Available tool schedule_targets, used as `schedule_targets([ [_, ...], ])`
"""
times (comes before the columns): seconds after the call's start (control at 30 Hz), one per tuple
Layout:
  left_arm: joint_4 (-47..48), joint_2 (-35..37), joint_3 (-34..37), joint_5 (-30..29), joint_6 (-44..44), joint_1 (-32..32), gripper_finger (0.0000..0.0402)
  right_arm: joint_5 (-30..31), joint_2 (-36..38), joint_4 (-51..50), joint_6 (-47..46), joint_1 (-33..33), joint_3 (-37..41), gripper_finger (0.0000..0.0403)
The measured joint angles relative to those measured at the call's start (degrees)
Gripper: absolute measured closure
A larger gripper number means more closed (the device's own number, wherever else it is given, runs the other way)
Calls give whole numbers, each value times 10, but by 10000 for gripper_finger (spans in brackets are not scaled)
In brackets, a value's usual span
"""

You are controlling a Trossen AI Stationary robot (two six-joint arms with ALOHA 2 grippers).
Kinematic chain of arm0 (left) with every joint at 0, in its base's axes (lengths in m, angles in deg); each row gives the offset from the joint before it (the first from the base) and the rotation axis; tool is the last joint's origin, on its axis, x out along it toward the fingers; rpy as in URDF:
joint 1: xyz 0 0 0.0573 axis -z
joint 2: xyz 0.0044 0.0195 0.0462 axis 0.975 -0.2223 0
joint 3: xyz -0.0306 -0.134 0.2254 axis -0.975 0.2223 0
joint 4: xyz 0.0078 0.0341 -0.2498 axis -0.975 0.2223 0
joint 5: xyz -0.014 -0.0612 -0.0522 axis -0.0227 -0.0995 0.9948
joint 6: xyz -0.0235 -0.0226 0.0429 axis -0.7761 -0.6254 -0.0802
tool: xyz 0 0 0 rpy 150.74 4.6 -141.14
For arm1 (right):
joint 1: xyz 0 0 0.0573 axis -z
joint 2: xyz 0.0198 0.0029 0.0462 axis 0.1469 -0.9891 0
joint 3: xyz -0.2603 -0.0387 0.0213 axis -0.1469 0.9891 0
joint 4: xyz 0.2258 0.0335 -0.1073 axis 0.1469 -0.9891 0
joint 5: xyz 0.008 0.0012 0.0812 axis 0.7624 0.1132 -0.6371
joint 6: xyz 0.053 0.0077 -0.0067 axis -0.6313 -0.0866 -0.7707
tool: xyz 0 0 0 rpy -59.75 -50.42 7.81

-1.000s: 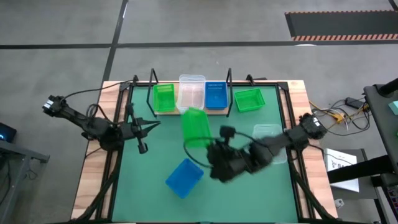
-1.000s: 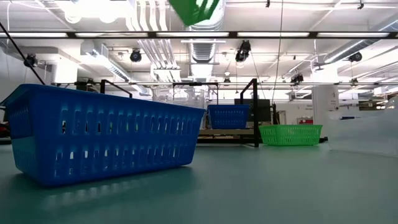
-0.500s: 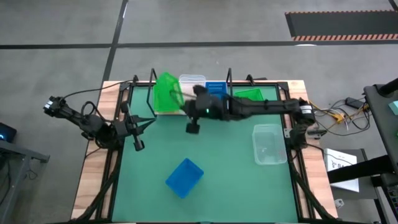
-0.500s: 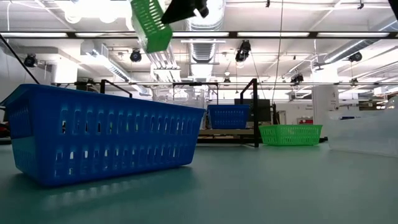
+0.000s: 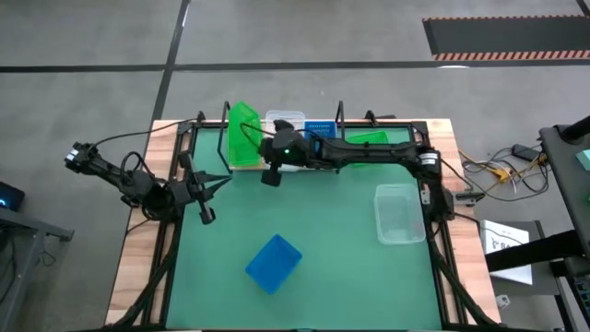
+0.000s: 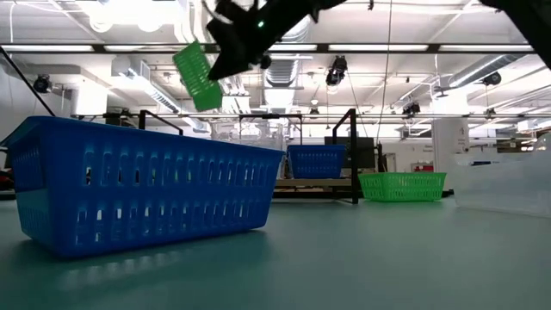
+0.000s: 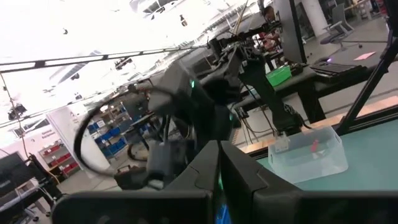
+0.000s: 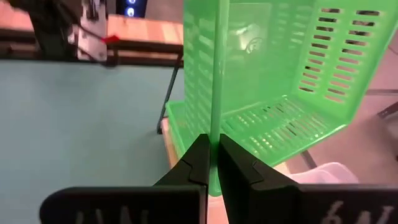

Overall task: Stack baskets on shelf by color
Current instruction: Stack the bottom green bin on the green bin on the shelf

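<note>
A green basket (image 5: 242, 129) is being held in the air, tilted steeply on edge, above the left end of the shelf (image 5: 247, 166). Its wall is being pinched between the clenched fingers (image 8: 198, 163) of the right gripper (image 5: 261, 146), as is shown in the right wrist view, where the held basket (image 8: 273, 81) is seen over a second green basket (image 8: 186, 134) already seated on the shelf board. The right arm is being extended across the far side of the table from its base at the right edge.

In the low view the held basket (image 6: 197, 76) is being carried high, well above the shelf uprights, by the right gripper (image 6: 225, 53).

On the shelf, a clear basket (image 5: 285, 121) is being kept in the middle position and a blue basket (image 5: 320, 127) at the right end. A further green basket (image 5: 369, 140) is lying on the mat (image 5: 332, 258) just right of the shelf. A clear basket (image 5: 398, 214) is lying near the right edge of the mat, and a blue basket (image 5: 273, 263) is lying at an angle near the front, well apart from the shelf.

The left gripper (image 5: 208, 218) is being kept clenched on nothing at the left side of the mat, with its fingers (image 7: 208, 168) pressed together.
</note>
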Motion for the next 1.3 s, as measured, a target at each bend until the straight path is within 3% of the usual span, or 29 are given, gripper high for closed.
schedule_targets([
  [0.17,-1,0,0,0,-1,0,402,9,-52,-14,7,0,-45,391],
  [0.37,0,0,0,0,-6,0,402,68,-104,-92,0,0,-115,390],
  [0.7,-2,-15,0,0,-7,1,402,71,-159,-169,-6,0,-203,387],
  [1.07,-9,-21,0,0,-6,0,402,60,-164,-171,-10,0,-209,300],
  [1.3,-9,-21,0,0,-6,0,402,60,-137,-165,3,-10,-210,279],
])
